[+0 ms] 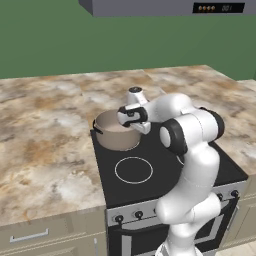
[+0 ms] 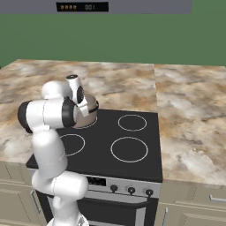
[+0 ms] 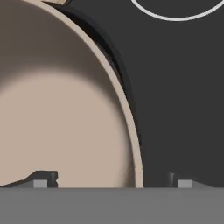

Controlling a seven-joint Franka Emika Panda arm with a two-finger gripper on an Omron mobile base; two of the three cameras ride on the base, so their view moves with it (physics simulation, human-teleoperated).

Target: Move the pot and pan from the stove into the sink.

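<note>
Gripper (image 3: 111, 181) spread wide, holding nothing — the round pot (image 3: 61, 131) rim curves between the jaws, smooth beige inside by one tip, black glass stove (image 3: 183, 87) by the other.

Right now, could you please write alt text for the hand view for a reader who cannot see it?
The open gripper looks down over the rim of the pot, one fingertip over its beige inside and the other over the black stove beside it. A white burner ring curves across the top edge.
</note>
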